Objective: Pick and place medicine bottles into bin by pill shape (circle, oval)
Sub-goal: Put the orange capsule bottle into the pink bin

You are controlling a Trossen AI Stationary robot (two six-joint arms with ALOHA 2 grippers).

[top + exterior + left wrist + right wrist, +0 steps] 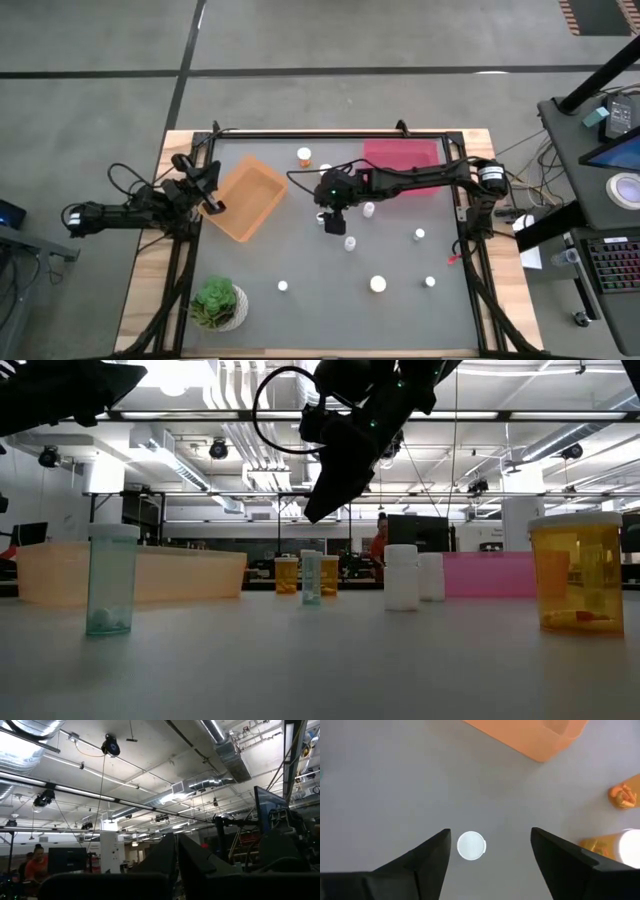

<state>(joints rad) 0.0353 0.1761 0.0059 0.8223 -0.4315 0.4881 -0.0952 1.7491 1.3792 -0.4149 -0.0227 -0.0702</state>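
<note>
Several small medicine bottles with white caps stand on the grey table (300, 260). My right gripper (333, 222) hangs open over the table's middle, pointing down. In the right wrist view a white-capped bottle (471, 845) stands on the table below, between the open fingers (491, 832), which are clear of it. In the low view the gripper (315, 515) is above a small clear bottle (312, 577). My left gripper (213, 205) waits at the orange bin's left edge; its fingers (176, 840) are together and point up at the ceiling.
An orange bin (250, 197) stands at the far left and a pink bin (402, 165) at the far right. Two orange bottles (304, 155) stand between them, others (378, 284) nearer the front. A potted plant (218, 305) is at the near left corner.
</note>
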